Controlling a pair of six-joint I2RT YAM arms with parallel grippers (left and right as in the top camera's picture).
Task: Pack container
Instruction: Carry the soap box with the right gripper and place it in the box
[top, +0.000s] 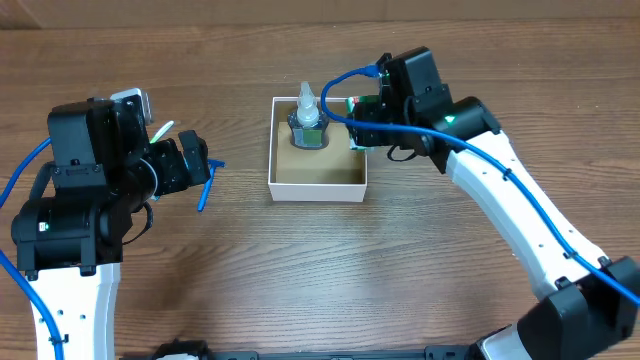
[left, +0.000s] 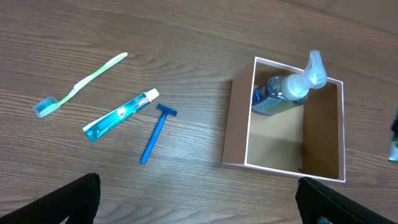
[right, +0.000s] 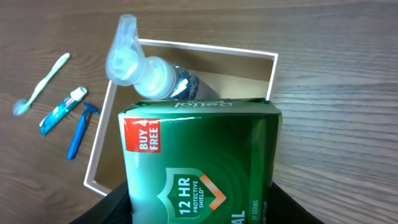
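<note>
The right claw (top: 362, 126) is pinching a green packet (right: 199, 162) (printed "BUY 4 FREE 1" and "12 HR"), its dark fingers (right: 292, 208) pressed to the packet's two sides. The packet hangs over the right rim of the container (top: 316, 184), a small white box with a brown inside. The box sits midway between the left and right edges of the worktop (top: 320, 270), nearer the far edge. A dark pump bottle (top: 308, 122) with a white nozzle already leans against the container's far wall. The left claw (left: 199, 202) hovers spread wide and empty, well to the left of the box. Below it lie a blue razor (left: 155, 132), a toothpaste tube (left: 121, 115) and a toothbrush (left: 81, 84), side by side toward the left edge.
</note>
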